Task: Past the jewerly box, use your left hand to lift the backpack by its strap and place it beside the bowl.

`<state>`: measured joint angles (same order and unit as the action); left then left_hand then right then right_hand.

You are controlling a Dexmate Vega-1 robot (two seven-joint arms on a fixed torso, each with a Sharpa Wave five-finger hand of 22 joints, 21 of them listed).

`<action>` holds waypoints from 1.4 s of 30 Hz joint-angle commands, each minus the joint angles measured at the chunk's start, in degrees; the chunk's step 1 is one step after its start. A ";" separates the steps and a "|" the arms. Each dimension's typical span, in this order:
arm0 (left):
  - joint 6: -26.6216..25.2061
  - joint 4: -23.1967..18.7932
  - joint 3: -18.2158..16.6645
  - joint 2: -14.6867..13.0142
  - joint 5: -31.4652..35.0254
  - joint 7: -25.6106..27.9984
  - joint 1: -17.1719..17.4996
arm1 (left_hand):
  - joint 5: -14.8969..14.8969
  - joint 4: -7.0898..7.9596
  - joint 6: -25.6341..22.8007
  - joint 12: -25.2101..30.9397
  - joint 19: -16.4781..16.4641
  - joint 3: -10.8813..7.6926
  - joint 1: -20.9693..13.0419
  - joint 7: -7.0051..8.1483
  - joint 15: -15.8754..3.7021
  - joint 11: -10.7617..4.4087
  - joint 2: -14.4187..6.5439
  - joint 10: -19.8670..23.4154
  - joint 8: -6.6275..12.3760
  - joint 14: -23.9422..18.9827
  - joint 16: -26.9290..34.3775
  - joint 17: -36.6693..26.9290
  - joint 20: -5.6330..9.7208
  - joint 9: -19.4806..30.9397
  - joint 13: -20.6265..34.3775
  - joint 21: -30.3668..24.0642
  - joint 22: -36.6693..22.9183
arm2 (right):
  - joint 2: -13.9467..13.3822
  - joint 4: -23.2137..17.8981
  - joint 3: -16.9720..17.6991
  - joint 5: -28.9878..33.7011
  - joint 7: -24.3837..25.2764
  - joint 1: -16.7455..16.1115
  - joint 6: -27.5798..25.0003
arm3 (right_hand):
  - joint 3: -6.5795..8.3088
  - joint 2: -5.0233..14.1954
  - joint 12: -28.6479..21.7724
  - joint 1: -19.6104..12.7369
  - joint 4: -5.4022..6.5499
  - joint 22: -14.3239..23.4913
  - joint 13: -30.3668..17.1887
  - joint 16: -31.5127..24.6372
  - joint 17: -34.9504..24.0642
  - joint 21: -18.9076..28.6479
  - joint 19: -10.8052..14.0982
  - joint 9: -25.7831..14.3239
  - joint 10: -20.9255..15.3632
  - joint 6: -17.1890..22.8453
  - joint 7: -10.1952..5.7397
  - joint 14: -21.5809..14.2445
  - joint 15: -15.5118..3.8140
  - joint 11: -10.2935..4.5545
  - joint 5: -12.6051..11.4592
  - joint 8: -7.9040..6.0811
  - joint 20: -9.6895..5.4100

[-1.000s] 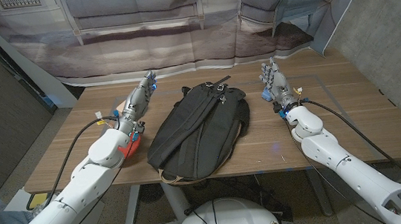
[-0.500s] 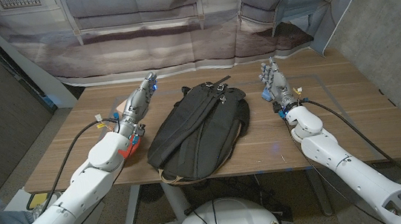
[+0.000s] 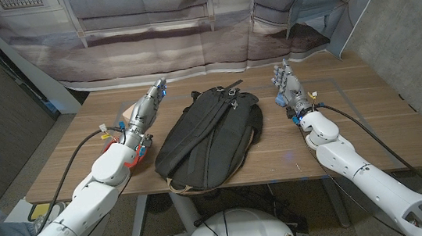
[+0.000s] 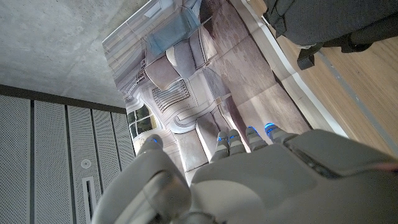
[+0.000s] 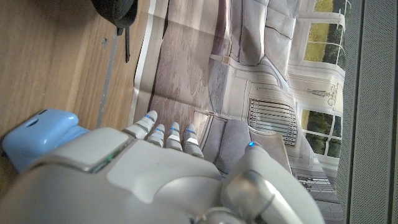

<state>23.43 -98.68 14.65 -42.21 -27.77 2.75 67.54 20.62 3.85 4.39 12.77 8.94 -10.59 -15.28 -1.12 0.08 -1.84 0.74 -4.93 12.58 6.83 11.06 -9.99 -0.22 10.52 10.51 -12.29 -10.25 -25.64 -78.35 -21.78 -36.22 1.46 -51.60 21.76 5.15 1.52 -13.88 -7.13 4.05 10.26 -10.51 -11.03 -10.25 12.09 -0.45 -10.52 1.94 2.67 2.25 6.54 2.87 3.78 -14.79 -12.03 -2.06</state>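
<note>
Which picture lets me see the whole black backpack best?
The head view: the backpack lies whole in the middle of the table, straps on top. The left wrist view catches just one dark end of it, and the right wrist view a small dark corner.

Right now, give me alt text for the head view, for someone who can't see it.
A black backpack lies flat in the middle of a wooden table, straps on top. The robot's left hand reaches forward beside it, holding nothing, above a red object; the right hand stands open across from it by a light blue item.
</note>
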 commanded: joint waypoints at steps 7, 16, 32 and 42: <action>4.45 0.76 -1.01 0.47 1.52 -0.39 2.10 | -0.01 -0.27 -1.15 0.34 -0.57 0.33 -0.78 0.02 -0.16 -0.15 -0.06 1.05 0.26 -0.82 0.39 -0.30 -0.13 0.18 0.17 -0.01 -0.11 | -0.03 -1.02 -0.12 0.55 1.06 -0.54 -0.23 | 0.02 0.12 -0.25 -0.68 -0.28 0.25 -0.11 -0.19 -0.29 0.01 0.43 -0.23 -0.62 0.60 0.17 -0.40 0.13 0.46 0.18 0.10 -0.79; 5.76 0.97 -1.38 0.03 2.65 -0.89 2.43 | -0.02 -0.33 -1.49 0.32 -0.67 0.43 -0.93 0.13 -0.27 -0.27 -0.06 1.36 0.25 -1.16 0.39 -0.30 -0.19 0.18 0.17 0.04 -0.10 | 0.29 -1.23 -0.17 0.87 1.90 -0.90 -0.05 | -0.02 0.17 -0.20 -0.70 -0.31 0.26 -0.12 -0.16 -0.30 -0.01 0.51 -0.24 -0.74 0.70 0.16 -0.52 0.14 0.41 0.25 0.13 -0.78; 9.48 0.32 -3.98 -0.65 5.18 0.40 6.22 | 0.00 -0.46 -2.16 0.34 -1.07 0.63 -1.24 0.29 -0.46 -0.44 -0.02 2.12 0.22 -1.85 0.39 -0.30 -0.39 0.18 0.18 0.05 -0.08 | 0.81 -1.37 -0.63 1.29 2.46 -1.06 -0.07 | -0.10 0.26 -0.06 -0.74 -0.36 0.26 -0.12 -0.08 -0.31 -0.07 0.60 -0.24 -0.84 0.86 0.16 -0.62 0.07 0.43 0.37 0.19 -0.75; 10.99 0.88 -4.45 -0.04 6.38 0.24 6.45 | 0.04 -0.56 -2.85 0.38 -1.50 0.80 -1.47 0.42 -0.51 -0.67 0.05 2.78 0.28 -2.42 0.41 -0.29 -0.39 0.18 0.19 0.01 -0.07 | 0.90 -1.36 -0.70 1.23 2.23 -1.09 0.17 | -0.15 0.28 0.02 -0.75 -0.39 0.26 -0.13 -0.04 -0.32 -0.11 0.60 -0.25 -0.86 0.85 0.16 -0.66 0.20 0.43 0.42 0.25 -0.73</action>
<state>32.17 -98.28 10.93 -42.71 -22.73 2.99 73.29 20.62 3.33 2.01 12.77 7.57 -10.07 -16.03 -0.81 -0.35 -2.06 0.89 -2.49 12.58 4.59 11.06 -9.99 -0.51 10.52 10.51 -12.29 -10.12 -24.89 -79.78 -22.29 -35.07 3.83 -52.63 21.63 4.98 1.83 -13.87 -7.43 3.89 10.25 -10.51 -11.03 -10.24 12.09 -0.26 -10.52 1.53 2.88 2.45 5.92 3.08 3.99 -14.40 -12.03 -1.85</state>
